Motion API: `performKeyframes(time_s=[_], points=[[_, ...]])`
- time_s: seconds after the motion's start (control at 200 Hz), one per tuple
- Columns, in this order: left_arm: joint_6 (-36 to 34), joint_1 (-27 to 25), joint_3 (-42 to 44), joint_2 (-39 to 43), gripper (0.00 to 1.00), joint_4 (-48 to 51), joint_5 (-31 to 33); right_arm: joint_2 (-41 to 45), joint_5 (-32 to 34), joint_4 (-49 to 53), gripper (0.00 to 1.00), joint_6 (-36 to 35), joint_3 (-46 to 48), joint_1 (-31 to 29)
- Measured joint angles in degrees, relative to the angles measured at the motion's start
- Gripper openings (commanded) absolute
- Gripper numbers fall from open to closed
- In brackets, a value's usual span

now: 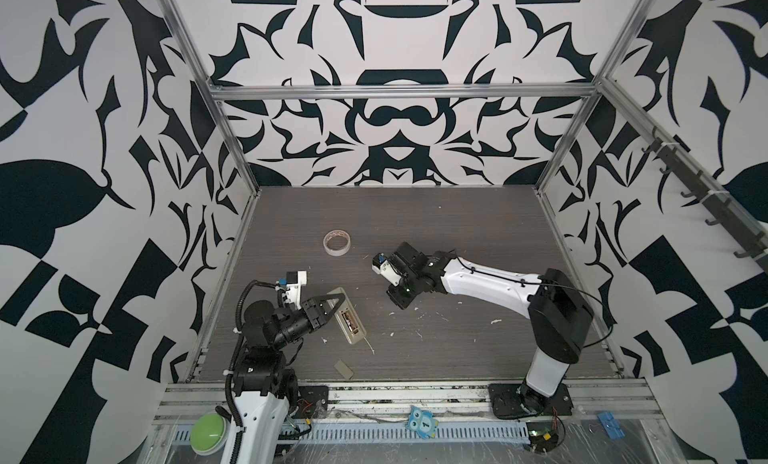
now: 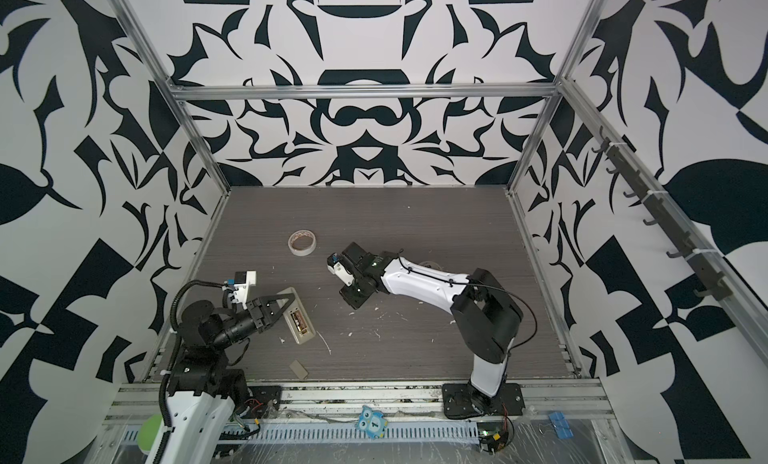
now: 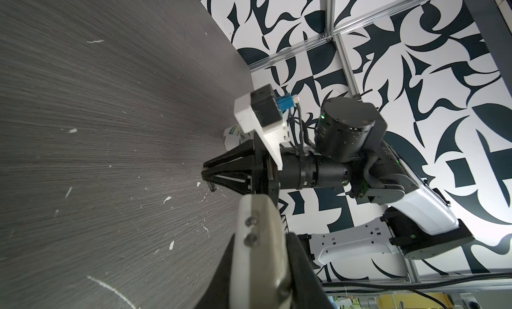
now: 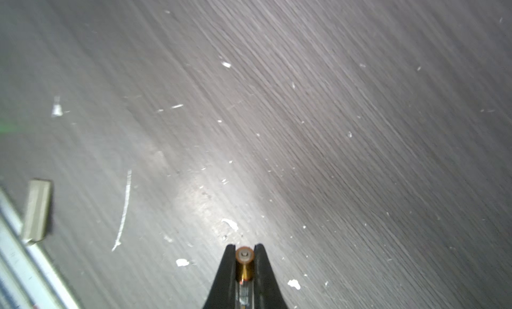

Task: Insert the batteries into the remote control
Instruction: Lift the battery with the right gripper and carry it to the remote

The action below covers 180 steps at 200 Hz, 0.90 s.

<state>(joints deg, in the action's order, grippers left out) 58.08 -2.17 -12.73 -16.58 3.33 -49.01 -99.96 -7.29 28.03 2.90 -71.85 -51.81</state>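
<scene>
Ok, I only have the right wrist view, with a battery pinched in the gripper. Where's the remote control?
Observer: The remote control is back up at the front left of the table.
Operator: Is anything holding it?
Observer: Yes, the left gripper is shut on its far end.
Operator: And is the compartment open?
Observer: It's open, and one battery looks already seated inside.
</scene>
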Motion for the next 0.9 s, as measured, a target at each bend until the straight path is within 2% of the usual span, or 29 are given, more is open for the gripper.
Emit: performKeyframes(time_s=[0.47,0.9], points=[[-0.37,0.00,0.00,-0.02,0.00,0.83,0.26,14.60,-1.70,-11.23,0.00,1.55,8.52,-2.03],[-0.70,0.00,0.00,0.13,0.00,1.05,0.50,20.96,-8.09,-20.96,0.00,7.19,11.87,-2.08]])
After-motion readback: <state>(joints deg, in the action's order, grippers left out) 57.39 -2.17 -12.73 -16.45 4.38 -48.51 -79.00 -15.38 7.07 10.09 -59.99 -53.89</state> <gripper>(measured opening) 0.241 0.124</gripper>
